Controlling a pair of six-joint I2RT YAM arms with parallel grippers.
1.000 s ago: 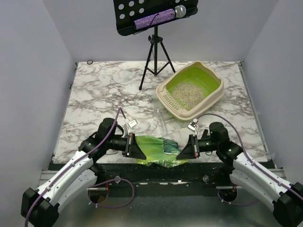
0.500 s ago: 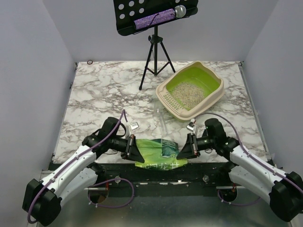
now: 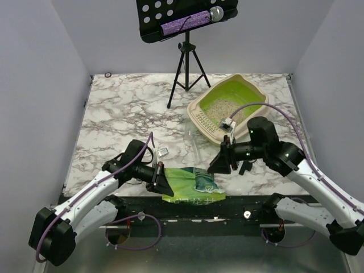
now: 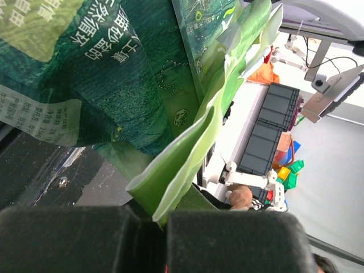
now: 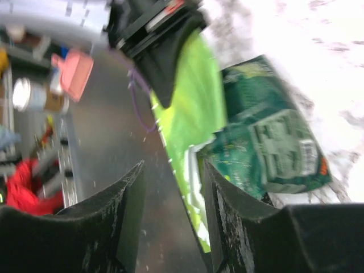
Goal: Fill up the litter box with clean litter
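Observation:
The beige litter box (image 3: 259, 116), lime-green inside, sits at the back right with pale clean litter (image 3: 216, 106) spread in it. A glossy green bag (image 3: 193, 183) lies at the table's near edge. My left gripper (image 3: 158, 181) is shut on the bag's left edge; the left wrist view shows the bag (image 4: 114, 85) pinched between my closed jaws (image 4: 153, 220). My right gripper (image 3: 219, 163) is open and empty, raised above the bag's right end, its arm partly over the box's near corner. The right wrist view shows open jaws (image 5: 173, 170) above the bag (image 5: 267, 142).
A black tripod (image 3: 185, 74) stands at the back middle, carrying a perforated music stand (image 3: 182, 20) with a microphone. A small ring (image 3: 108, 74) lies at the back left corner. The bag overhangs the table's front edge (image 3: 114, 196).
My right gripper has let go of the bag's right end and risen up and back toward the litter box. The bag has sunk onto the table, still held by my left gripper.

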